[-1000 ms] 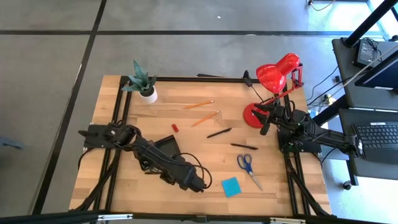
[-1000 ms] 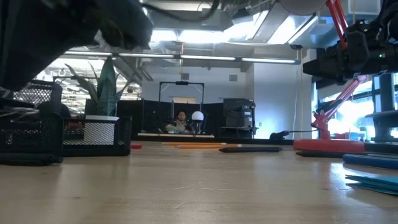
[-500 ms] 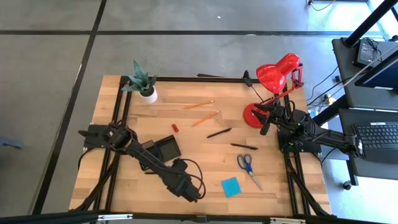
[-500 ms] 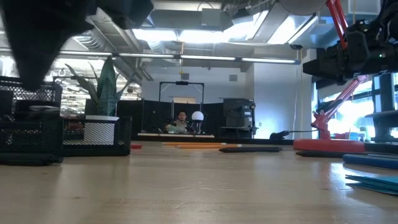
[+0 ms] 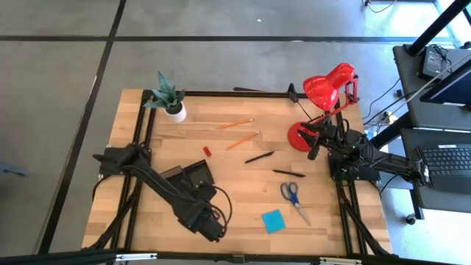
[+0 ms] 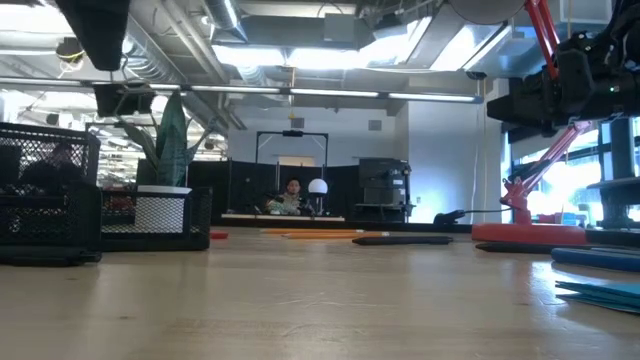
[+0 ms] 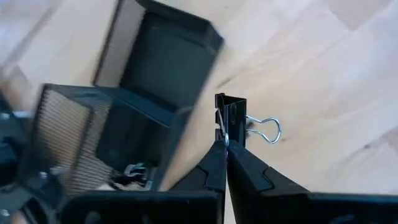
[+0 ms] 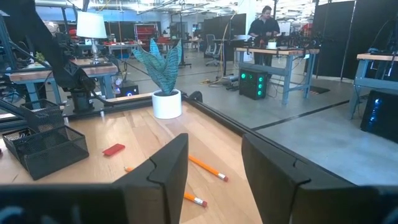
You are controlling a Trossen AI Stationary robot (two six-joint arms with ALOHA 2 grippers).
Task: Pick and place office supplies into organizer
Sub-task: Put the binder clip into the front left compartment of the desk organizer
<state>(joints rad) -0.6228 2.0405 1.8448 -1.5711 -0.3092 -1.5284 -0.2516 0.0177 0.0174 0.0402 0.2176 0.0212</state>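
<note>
Two arms share the wooden table (image 5: 243,165) we look down on. Our left gripper (image 7: 222,146) has its fingers pressed together on the wire handle of a black binder clip (image 7: 231,118), which it holds up above the tabletop beside the black mesh organizer (image 5: 190,177); from above, this gripper (image 5: 210,228) sits near the front edge, left of centre, with the organizer just behind it. In the left wrist view another small clip (image 7: 134,169) lies inside one of the organizer's compartments.

Our right gripper (image 8: 208,165) waits at the right side of the table beside the red desk lamp (image 5: 324,92), its fingers spread with nothing between them.

Loose supplies lie across the middle and right of the table: two orange pencils (image 5: 235,124) toward the far side, a small red piece (image 5: 207,151) left of them, two black pens (image 5: 259,157) nearer the centre, blue-handled scissors (image 5: 292,195) to the right, and a blue sticky-note pad (image 5: 273,220) near the front. A potted plant (image 5: 171,99) stands at the far left corner. In the right wrist view, a person (image 8: 264,25) stands at a bench in the room beyond.
</note>
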